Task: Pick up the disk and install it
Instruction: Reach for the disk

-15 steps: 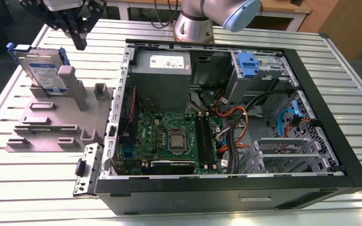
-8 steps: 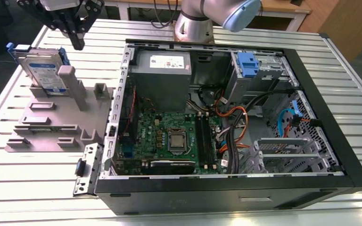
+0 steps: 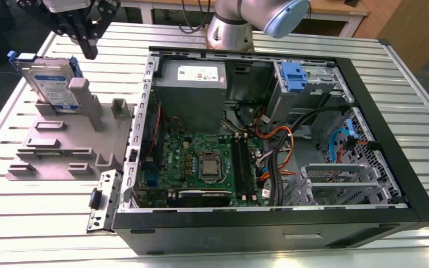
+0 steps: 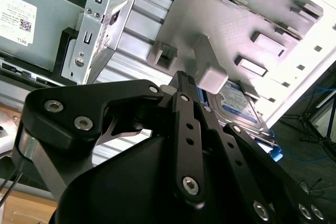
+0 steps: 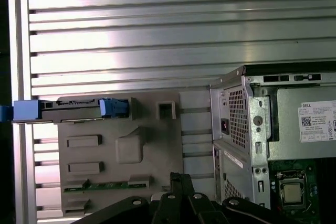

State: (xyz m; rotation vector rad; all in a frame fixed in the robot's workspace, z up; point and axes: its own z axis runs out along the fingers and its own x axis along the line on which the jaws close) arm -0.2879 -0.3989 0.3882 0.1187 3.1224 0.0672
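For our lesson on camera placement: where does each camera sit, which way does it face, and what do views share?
Exterior view: off the arm, looking down on the open computer case, with the disk standing in the grey rack; the arm and tool show.
First wrist view: at the wrist, facing down on the rack and disk; tool links show.
Second wrist view: at the wrist, looking along the tool toward the disk.
Shared: all three show the disk in the rack.

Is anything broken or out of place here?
Nothing looks damaged or spilled. The black computer case lies open on its side, and the silver hard drive in its blue carrier stands on edge in the grey plastic holder.
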